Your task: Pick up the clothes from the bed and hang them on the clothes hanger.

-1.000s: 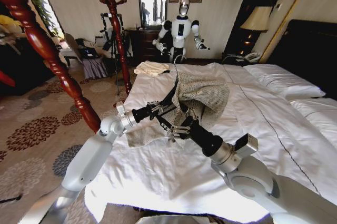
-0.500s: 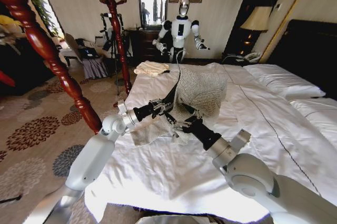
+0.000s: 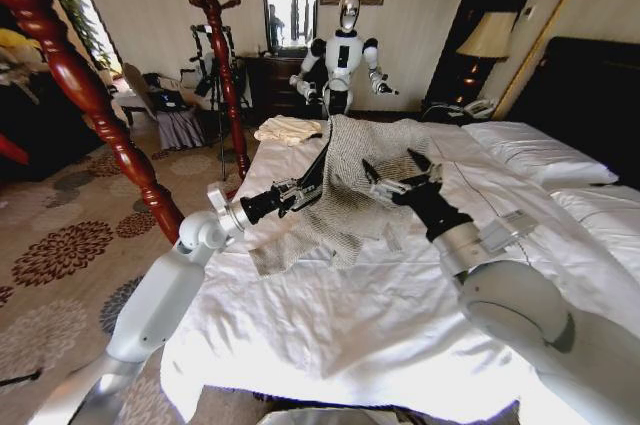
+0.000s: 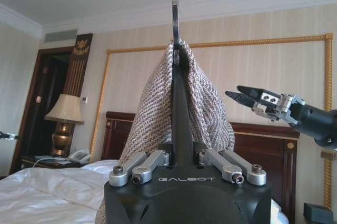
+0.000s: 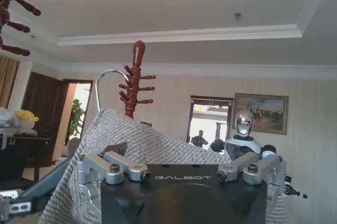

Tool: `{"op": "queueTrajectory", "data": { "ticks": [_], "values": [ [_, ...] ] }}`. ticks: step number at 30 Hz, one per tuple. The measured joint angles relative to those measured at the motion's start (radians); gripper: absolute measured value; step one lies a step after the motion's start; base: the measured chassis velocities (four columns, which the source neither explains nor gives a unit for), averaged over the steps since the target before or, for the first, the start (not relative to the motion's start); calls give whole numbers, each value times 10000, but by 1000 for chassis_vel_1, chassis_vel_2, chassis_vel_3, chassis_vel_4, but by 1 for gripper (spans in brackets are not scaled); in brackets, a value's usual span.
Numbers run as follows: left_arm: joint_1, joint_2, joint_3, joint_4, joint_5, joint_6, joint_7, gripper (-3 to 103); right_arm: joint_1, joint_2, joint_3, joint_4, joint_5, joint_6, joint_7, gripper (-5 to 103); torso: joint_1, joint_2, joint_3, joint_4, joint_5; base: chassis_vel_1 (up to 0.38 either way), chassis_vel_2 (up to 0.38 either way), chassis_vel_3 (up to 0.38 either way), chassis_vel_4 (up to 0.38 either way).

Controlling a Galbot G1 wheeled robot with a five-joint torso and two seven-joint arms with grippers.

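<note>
Head view, near to far. The left arm enters from 7 o'clock; the left gripper [image 3: 293,191] sits just left of centre above the bed [image 3: 330,335], at its left edge. Its fingers [image 4: 151,159] are pressed together on the hanger [image 4: 176,108], pinching the black bar, which in the left wrist view rises upright from between them with its hook [image 4: 175,3] at 12 o'clock.

The jacket [image 3: 355,190] is draped over the hanger. Its upper part is lifted clear of the duvet at centre. Its lower hem trails onto the duvet toward 7 o'clock of the garment. In the left wrist view the knit falls down both sides of the bar.

The right arm enters from 4 o'clock. The right gripper [image 3: 398,177] is just right of centre, beside the jacket's right side. Its fingers [image 3: 420,160] are spread and hold nothing; the left wrist view shows the two dark tips apart at 3 o'clock. In the right wrist view the jacket lies directly ahead of that gripper.

Beyond the jacket, toward 11 o'clock, a folded cream cloth [image 3: 287,129] lies near the bed's far left corner. White pillows [image 3: 535,153] lie at 2 o'clock. A wooden pole [image 3: 222,55] stands past the bed at 11 o'clock.
</note>
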State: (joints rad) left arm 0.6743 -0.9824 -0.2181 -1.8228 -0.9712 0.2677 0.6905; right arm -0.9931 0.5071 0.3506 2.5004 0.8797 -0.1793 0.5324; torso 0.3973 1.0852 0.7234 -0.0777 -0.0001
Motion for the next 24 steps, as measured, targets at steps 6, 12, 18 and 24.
{"op": "queueTrajectory", "data": {
  "ticks": [6,12,18,24],
  "values": [
    [363,387,-564,-299,-230,-6,-63,18,-439,0,-412,-5,-329,29,-229,100,0,0,0,-2,0,0,0,0,0],
    [767,738,-1092,-671,-446,-20,-143,18,-1076,97,-928,-6,-441,179,-862,100,0,0,0,-2,1,0,0,0,0],
    [1117,791,-1263,-982,-478,-39,-154,18,-1124,151,-1071,-6,-933,764,-1955,100,0,0,0,-1,0,0,0,0,0],
    [1183,752,-1265,-1128,-511,-52,-149,18,-1250,129,-1088,-5,-1134,630,-1937,100,0,0,0,-2,1,0,0,0,0]
  ]
}}
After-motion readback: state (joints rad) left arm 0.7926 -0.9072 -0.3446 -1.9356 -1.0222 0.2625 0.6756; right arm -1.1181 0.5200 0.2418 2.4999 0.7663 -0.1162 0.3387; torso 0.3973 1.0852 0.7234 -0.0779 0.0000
